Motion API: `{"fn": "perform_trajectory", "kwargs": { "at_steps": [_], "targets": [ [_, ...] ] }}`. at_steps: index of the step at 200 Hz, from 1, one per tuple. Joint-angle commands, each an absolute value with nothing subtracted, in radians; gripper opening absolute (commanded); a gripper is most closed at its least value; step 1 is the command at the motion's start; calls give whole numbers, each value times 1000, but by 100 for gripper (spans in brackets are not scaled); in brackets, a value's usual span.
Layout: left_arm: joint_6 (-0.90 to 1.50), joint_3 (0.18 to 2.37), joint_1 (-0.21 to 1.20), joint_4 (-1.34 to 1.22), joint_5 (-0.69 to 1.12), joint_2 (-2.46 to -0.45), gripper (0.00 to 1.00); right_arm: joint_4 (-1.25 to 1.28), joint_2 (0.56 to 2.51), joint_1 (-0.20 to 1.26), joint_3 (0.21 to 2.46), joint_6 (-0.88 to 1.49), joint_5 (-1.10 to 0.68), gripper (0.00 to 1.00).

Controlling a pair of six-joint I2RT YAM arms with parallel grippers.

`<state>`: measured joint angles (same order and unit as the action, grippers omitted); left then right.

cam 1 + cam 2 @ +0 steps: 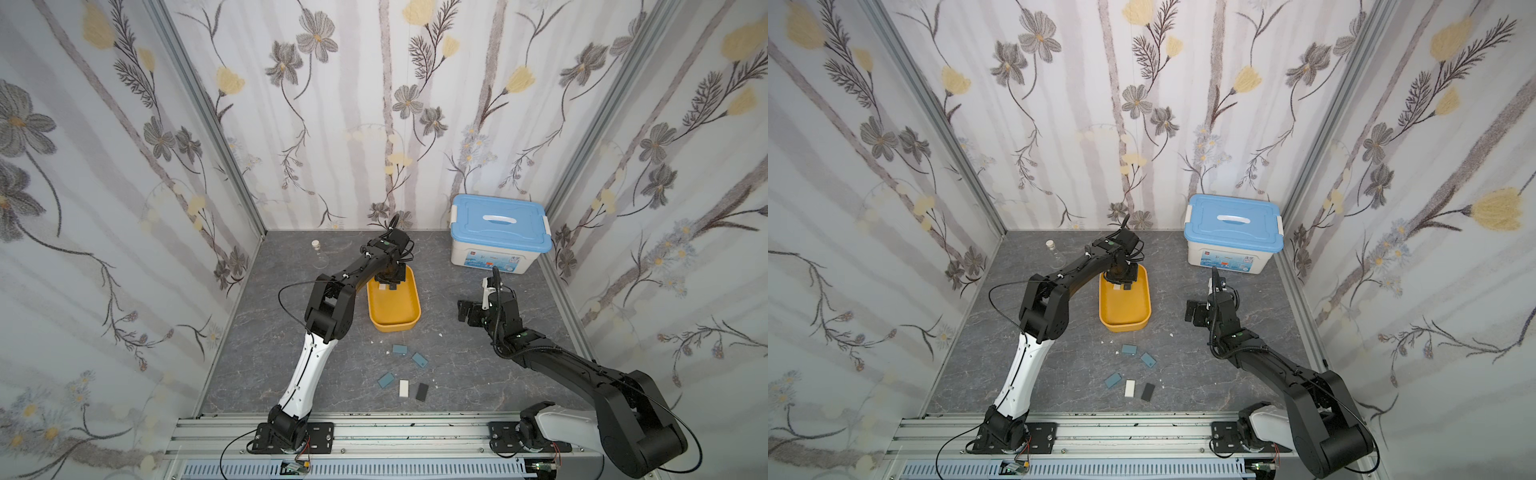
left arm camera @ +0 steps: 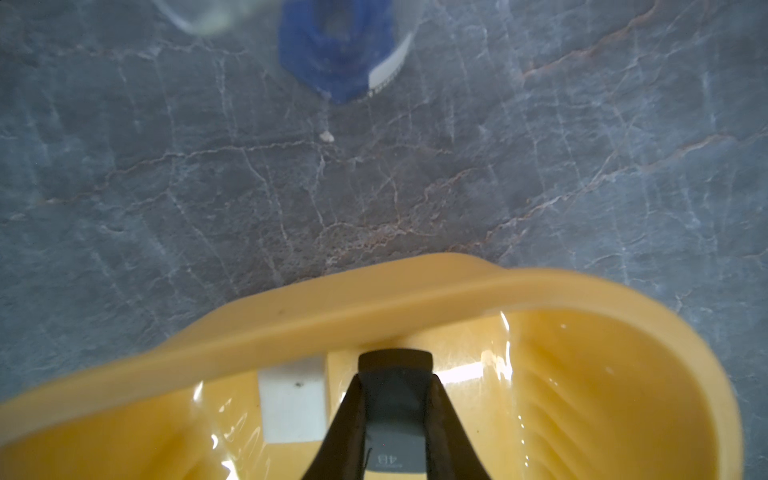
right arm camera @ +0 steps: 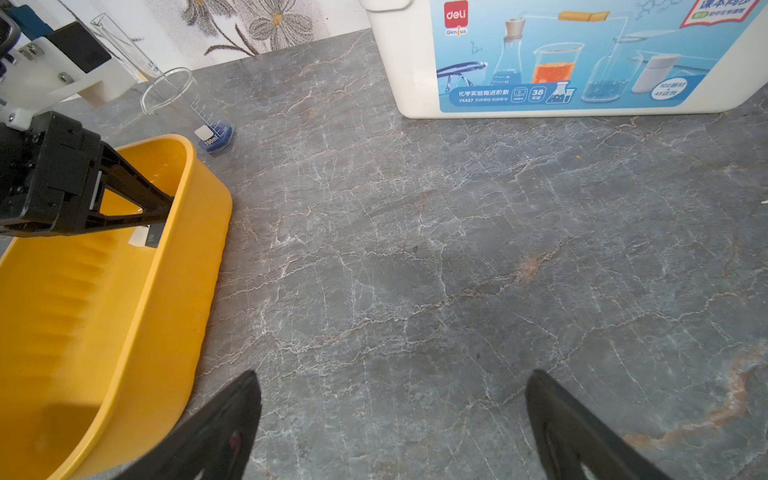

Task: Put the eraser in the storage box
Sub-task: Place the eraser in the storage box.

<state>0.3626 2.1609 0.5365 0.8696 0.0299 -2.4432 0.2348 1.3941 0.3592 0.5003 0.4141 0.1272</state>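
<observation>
My left hand [image 2: 395, 376] clamps the dark eraser [image 2: 395, 419] inside the storage box [image 2: 291, 320] — only letting go seems left; my right hand [image 3: 392, 376] hangs open.

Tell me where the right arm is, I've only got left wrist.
Observer: The right gripper is open, above bare table between the storage box and the white box with the blue lid.
Operator: Erasers outside the box?
Observer: Five near the front rail: three blue-grey blocks, a white block, a black block.
Operator: The left gripper has the dark eraser over which end?
Observer: The far end, away from the rail.
</observation>
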Motion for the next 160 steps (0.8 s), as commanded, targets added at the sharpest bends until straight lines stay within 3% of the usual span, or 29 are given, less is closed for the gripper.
{"fn": "perform_trajectory", "kwargs": {
  "at_steps": [1,59,95,160],
  "targets": [
    [363,2192,534,889,22,-2464,24,285,1400,359,502,423,132,100],
    [366,2223,528,904,15,-2496,27,288,1407,359,503,425,127,100],
    [367,2226,528,910,14,-2495,45,288,1413,358,507,428,111,100],
    [381,2229,532,901,40,-2460,56,267,1386,396,518,350,77,100]
  ]
}}
